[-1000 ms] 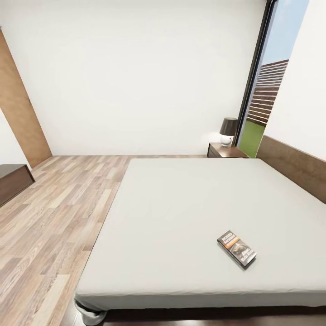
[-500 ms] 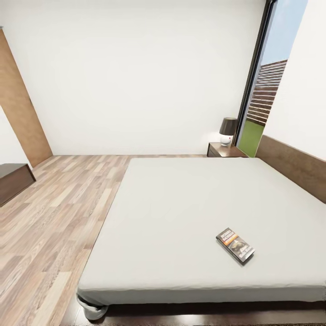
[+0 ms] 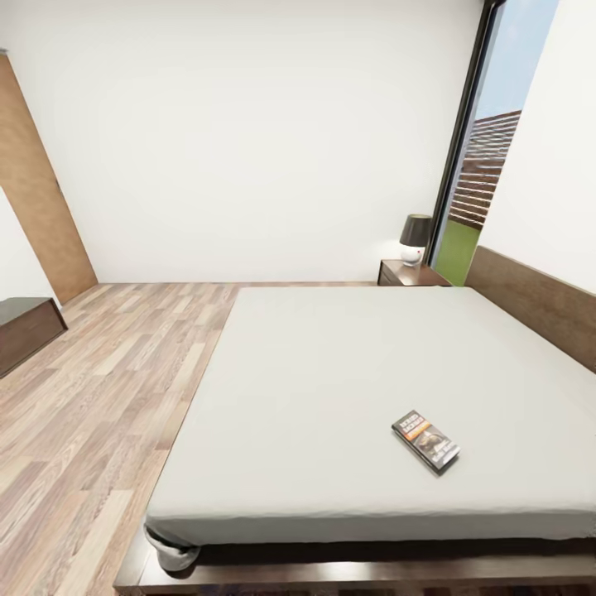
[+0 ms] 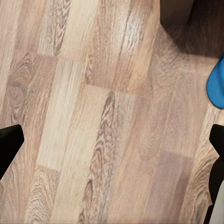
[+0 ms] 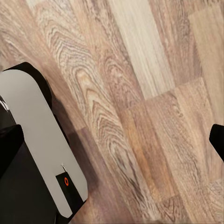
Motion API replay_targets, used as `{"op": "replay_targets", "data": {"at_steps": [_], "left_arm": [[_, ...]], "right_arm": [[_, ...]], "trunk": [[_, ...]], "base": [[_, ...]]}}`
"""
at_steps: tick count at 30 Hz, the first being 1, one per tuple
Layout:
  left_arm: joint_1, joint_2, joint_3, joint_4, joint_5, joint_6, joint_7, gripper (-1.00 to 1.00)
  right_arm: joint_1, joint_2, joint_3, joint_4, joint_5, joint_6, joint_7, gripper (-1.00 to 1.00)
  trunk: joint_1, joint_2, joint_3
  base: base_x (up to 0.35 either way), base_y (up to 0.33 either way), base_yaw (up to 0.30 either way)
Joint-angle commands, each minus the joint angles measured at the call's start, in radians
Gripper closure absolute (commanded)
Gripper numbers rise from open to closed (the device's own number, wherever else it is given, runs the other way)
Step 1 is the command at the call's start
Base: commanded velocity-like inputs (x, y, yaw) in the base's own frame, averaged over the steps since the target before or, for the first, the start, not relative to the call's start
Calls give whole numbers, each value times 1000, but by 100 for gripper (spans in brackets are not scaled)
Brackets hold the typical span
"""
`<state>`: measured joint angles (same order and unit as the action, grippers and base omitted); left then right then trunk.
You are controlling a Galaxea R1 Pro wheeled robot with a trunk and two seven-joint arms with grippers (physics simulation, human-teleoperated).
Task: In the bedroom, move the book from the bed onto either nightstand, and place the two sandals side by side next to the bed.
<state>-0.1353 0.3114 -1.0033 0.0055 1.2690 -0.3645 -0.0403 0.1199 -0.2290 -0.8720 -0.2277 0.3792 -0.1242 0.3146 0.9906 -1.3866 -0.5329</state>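
Observation:
The book (image 3: 425, 440), a thin dark paperback with an orange band, lies flat by the closest long edge of the bed (image 3: 331, 364), toward its right side. A dark brown nightstand (image 3: 411, 274) stands at the far corner of the bed by the headboard (image 3: 538, 302). One bright blue sandal (image 4: 217, 86) shows partly at the edge of the left wrist view, lying on the wooden floor. My left gripper (image 4: 112, 149) hangs open over bare floor, apart from the sandal. My right gripper (image 5: 112, 142) is open over the floor too, holding nothing.
A lamp (image 3: 415, 237) with a dark shade sits on the nightstand. A longer dark bench-like cabinet (image 3: 25, 327) stands at the far left, near a brown door (image 3: 37, 199). A tall window (image 3: 488, 165) is behind the nightstand. My own base (image 5: 42, 154) is close under the right gripper.
The whole head picture has shifted: the bed and book sit a little higher and more of the bed's dark frame shows at the bottom. The camera moved, not the things.

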Motion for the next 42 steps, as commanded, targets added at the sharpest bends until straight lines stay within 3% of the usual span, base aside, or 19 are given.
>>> {"op": "replay_targets", "data": {"at_steps": [1, 42], "left_arm": [[0, 0, -7, 1, 10, -2, -4, -100], [0, 0, -9, 1, 9, -5, -3, -100]], "right_arm": [[0, 0, -9, -1, 9, -3, 6, -100], [0, 0, -8, -1, 9, -3, 6, -100]], "trunk": [[0, 0, -1], [0, 0, -1]], "base": [[-26, -2, -51], [-42, -39, -265]]}}
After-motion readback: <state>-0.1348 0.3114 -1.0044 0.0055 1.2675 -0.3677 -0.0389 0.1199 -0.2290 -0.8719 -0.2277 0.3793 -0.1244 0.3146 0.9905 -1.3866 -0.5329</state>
